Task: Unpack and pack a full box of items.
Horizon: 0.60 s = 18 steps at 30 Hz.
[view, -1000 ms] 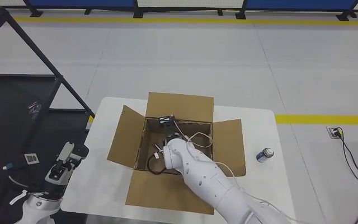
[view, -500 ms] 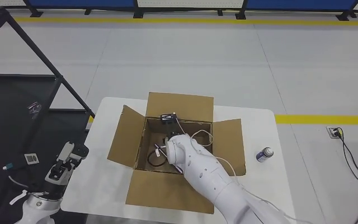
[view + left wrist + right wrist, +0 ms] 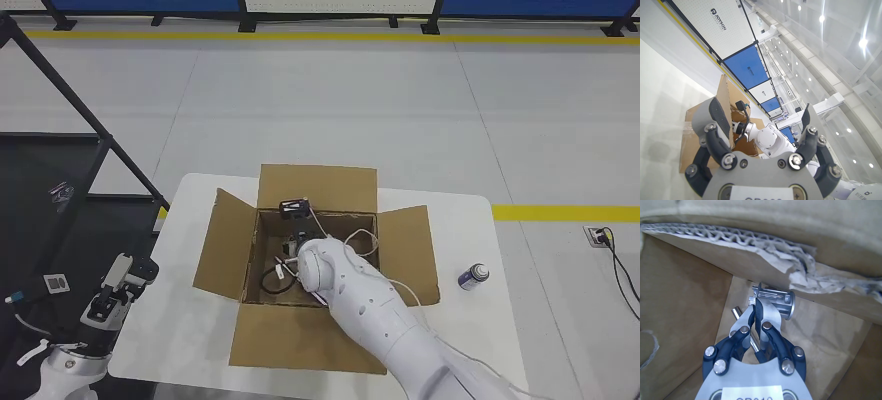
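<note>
Jaws on the right gripper point(image 3: 755, 306) are pressing together on the thin flange of a small metal cylinder point(image 3: 780, 302), which looks like a pinch grip, though how firm it is cannot be told. That cylinder is lying on its side on the floor of the open cardboard box point(image 3: 318, 185), close under a torn corrugated flap edge point(image 3: 772, 247). A slim metal rod point(image 3: 736, 311) is resting on the box floor just beside the fingers. Over the last second the right arm has been working deeper into the box, toward its back wall, and the box itself has been shifting slightly on the white table point(image 3: 470, 330) as the arm moves inside it. This probably means the unpacking is under way, with the cylinder caught and about to be lifted out. A black cable point(image 3: 275, 280) is also sitting loose inside the box, so more seems to be waiting to come out. A small spray can point(image 3: 473, 276) is standing on the table to the right, well apart from the box. Off the table's left edge, the left gripper point(image 3: 761, 113) is staying parked with its fingers spread wide and holding nothing.
</note>
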Each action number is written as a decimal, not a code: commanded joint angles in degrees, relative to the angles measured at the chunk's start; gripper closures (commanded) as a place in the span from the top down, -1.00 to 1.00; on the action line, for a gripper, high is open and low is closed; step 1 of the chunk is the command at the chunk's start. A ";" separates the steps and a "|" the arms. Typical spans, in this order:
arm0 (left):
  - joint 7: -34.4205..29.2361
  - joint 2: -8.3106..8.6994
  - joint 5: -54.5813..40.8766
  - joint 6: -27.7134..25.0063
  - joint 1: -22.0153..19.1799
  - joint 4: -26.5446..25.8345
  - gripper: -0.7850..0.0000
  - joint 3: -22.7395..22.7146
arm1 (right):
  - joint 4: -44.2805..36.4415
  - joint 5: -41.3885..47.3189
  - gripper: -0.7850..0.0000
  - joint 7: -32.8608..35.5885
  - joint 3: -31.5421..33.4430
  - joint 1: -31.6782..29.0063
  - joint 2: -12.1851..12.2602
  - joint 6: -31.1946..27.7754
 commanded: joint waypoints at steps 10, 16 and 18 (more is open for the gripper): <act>0.00 0.00 0.00 0.00 0.00 0.00 1.00 0.00 | -13.53 -2.23 -1.00 6.95 9.45 -7.21 6.82 -11.68; 0.00 0.00 0.00 0.00 0.00 0.00 1.00 0.00 | -25.85 -3.54 -1.00 12.15 16.67 -14.95 10.95 -19.36; 0.00 0.00 0.00 0.00 0.00 0.00 1.00 0.00 | -29.80 -3.53 -1.00 13.87 18.66 -17.51 11.92 -21.06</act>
